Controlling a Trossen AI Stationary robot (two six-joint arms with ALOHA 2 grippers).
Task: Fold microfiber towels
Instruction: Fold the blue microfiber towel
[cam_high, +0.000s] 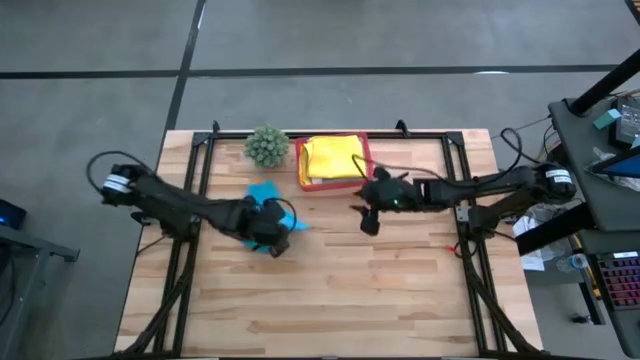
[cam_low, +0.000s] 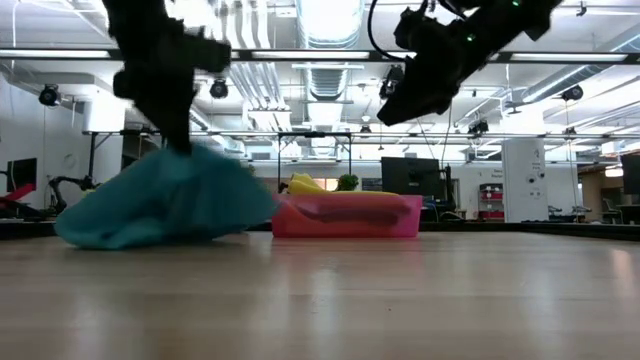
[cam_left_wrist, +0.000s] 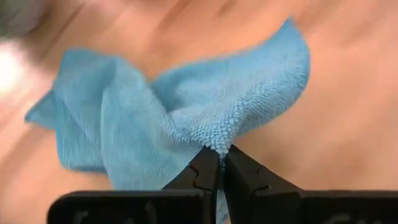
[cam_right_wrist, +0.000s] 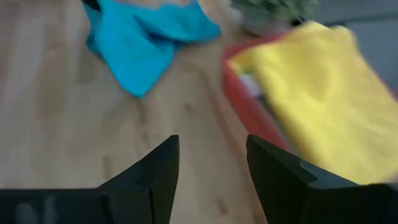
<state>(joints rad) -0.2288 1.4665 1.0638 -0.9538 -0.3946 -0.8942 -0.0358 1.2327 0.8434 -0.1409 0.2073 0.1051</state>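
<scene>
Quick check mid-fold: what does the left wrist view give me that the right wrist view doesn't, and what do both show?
Only the left wrist view shows the left pincer shut on an edge of the blue towel. Only the right wrist view shows the right pincer open and empty above the table, plus the yellow towel in the pink tray and the green plant. Both show the crumpled blue towel on the wood.
</scene>
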